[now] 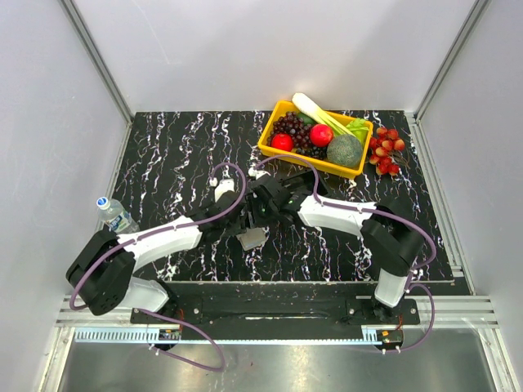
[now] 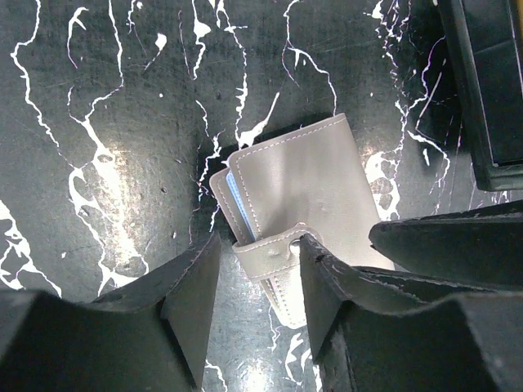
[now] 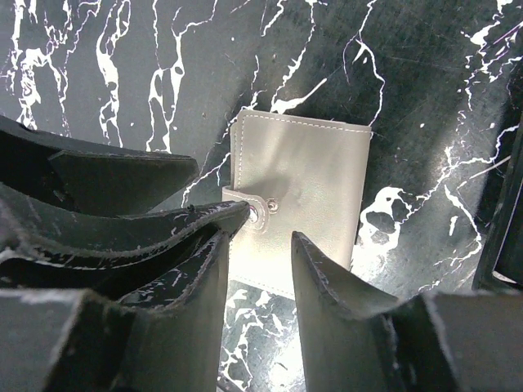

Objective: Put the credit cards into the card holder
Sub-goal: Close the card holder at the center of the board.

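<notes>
Over card holder (image 2: 302,171) strap edge: left gripper (image 2: 257,253), right gripper (image 3: 266,231), spread.

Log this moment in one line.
left gripper: open, over card holder | right gripper: open, over same holder | card holder: closed, flat on table
</notes>
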Robot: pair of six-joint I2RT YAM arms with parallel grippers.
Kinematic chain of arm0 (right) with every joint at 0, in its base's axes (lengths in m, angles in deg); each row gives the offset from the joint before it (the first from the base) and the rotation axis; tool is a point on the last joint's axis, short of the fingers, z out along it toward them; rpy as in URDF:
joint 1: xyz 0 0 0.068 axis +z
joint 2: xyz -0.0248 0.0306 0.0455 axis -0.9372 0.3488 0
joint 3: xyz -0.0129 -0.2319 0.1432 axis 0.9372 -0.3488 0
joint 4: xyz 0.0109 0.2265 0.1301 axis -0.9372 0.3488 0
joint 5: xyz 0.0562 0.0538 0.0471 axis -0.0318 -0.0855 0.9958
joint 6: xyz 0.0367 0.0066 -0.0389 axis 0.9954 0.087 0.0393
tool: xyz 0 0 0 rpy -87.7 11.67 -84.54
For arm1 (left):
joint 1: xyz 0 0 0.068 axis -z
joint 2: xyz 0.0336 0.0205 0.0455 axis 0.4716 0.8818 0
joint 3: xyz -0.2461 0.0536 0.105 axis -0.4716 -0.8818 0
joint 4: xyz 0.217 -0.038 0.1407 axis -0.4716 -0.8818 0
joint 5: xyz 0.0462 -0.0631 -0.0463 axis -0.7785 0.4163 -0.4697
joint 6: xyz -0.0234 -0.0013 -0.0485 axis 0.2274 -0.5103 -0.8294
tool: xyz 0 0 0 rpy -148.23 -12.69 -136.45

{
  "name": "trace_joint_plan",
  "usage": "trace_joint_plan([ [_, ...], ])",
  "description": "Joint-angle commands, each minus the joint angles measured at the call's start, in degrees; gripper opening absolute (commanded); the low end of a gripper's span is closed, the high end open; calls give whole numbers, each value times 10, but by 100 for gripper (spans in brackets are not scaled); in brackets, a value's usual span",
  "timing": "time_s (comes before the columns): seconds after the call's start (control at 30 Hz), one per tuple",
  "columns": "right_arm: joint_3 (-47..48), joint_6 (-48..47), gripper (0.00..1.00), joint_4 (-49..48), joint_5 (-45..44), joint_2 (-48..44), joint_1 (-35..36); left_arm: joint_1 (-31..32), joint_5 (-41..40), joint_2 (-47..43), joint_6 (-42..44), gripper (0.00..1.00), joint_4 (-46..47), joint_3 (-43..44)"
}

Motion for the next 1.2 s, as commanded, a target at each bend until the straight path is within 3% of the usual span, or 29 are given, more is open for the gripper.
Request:
trace_joint_plan([
  [0.0, -5, 8, 43, -31, 11, -28, -4, -5, 1, -23, 16, 48, 24, 26],
  [0.2, -7, 19, 37, -41, 56, -10, -4, -7, 2, -23, 16, 47, 27, 21],
  [0.53, 1, 31, 32, -43, 78, 26, -11, -8, 4, -13, 8, 31, 28, 7],
  [1.0, -6, 40, 30, -73, 118, 46, -23, -11, 5, -5, 14, 26, 30, 3],
  [1.17, -7, 34, 19, -73, 103, 43, -26, -11, 9, -4, 15, 25, 29, 2],
])
